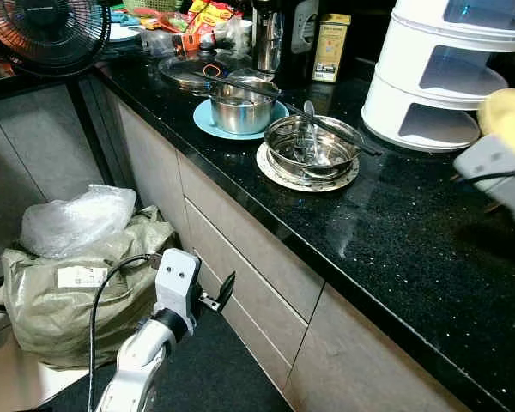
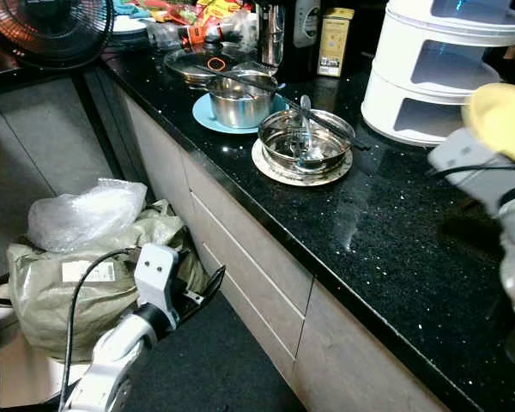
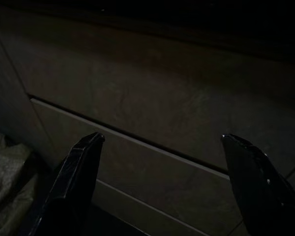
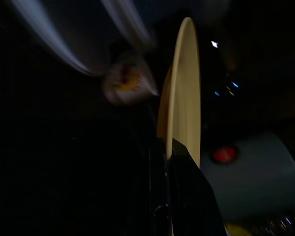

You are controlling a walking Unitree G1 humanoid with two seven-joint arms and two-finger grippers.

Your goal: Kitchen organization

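The round pale yellow plate [image 4: 184,93] is carried edge-on in the right gripper [image 4: 168,147], whose two black fingers are pressed together on its lower rim; in the right eye view the plate [image 2: 502,107] shows above the blurred wrist, raised over the black speckled stone counter [image 2: 386,232]. It looks thin, smooth and plain, with no food on it that I can make out, though blur hides detail.

This reads as the carrying step of tidying the kitchen: a plate picked up and on its way to a place. Just beyond the right gripper stands the white three-tier plastic storage rack [image 2: 438,73], a likely home for it. The next move probably calls for turning the plate flat and sliding it into an open tier without knocking the rim.

Further off from that gripper sit a steel bowl with utensils on a patterned plate [image 2: 305,146] and a steel pot on a blue saucer [image 2: 239,99].

The left gripper [image 1: 213,298] hangs idle beside the grey drawer fronts [image 3: 152,147], fingers spread.
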